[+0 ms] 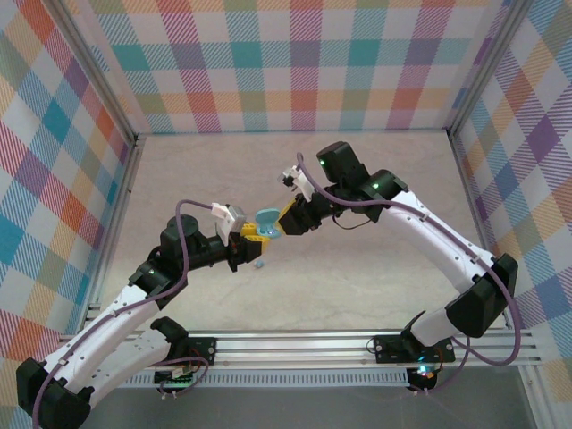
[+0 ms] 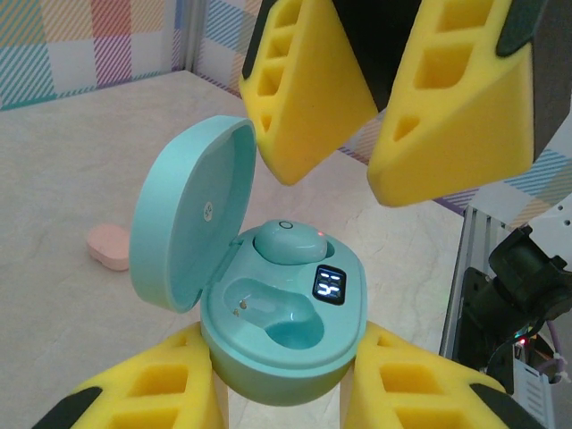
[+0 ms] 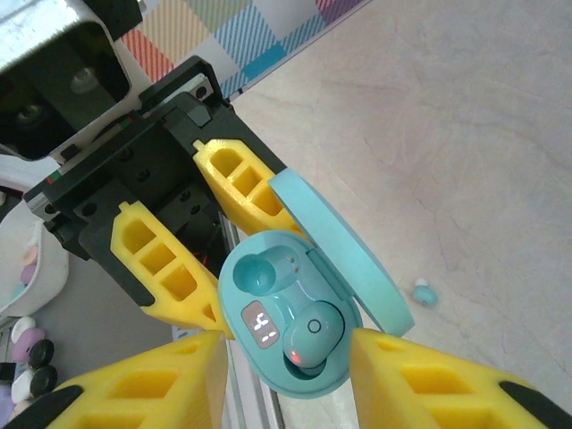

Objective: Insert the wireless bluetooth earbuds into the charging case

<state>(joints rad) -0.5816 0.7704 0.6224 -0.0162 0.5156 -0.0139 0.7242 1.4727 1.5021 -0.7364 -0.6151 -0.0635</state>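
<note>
Left end effector (image 1: 248, 234) clamps the open charging case (image 1: 266, 218), earbud (image 2: 288, 241) seated; right end effector (image 1: 286, 223), released, hovers at its three o'clock.

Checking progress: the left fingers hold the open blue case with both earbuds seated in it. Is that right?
No: only one earbud sits in the case; the other slot is empty, as the left wrist view shows. A loose earbud lies on the table. The left fingers do hold the open case.
</note>
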